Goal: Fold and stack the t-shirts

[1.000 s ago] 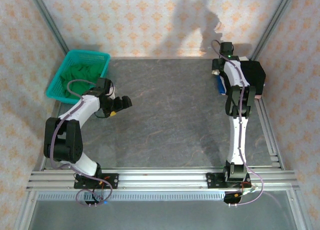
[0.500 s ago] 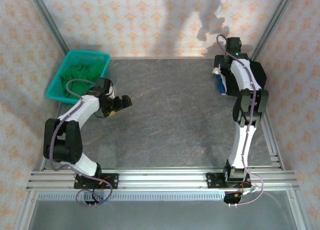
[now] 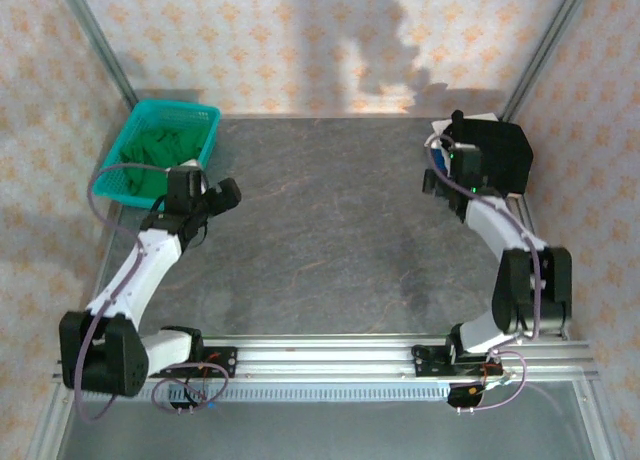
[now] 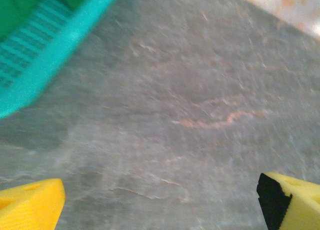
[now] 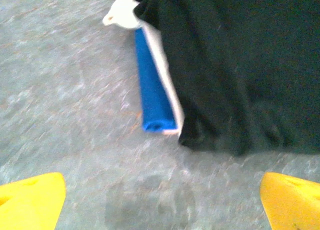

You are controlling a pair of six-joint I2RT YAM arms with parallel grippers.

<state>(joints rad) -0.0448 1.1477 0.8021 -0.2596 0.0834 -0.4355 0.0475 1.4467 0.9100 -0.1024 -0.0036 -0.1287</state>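
Both jaws wide open, shirts in the pile and in the basket

The left arm (image 3: 135,270) reaches up the left side of the grey counter (image 3: 330,240). The left jaws stand wide open and hold nothing. They hang just beside the near right corner of the teal basket (image 3: 175,107). In the left wrist view the two yellow pads (image 4: 30,205) sit far apart at the bottom corners, with bare counter between them. The basket's rim runs across the top left corner of that view, and green cloth shows inside it.

A green t-shirt (image 3: 150,152) lies bunched up in the basket, at the far left of the counter.

The right arm (image 3: 500,230) bends up the right side. The right jaws are wide open too and grip nothing. They sit near the left edge of a pile of shirts in the far right corner. In the right wrist view the yellow pads (image 5: 30,200) are far apart, with grey counter between them. The pile lies just ahead of them, not touching.

The black t-shirt (image 5: 240,65) is on top of the pile and covers most of it. A blue t-shirt (image 5: 152,85) is folded under it and sticks out along its left edge. A white t-shirt (image 5: 122,15) peeks out there too, as a thin strip beside the blue and a small bit at the far end. Both wrist views are a little blurry
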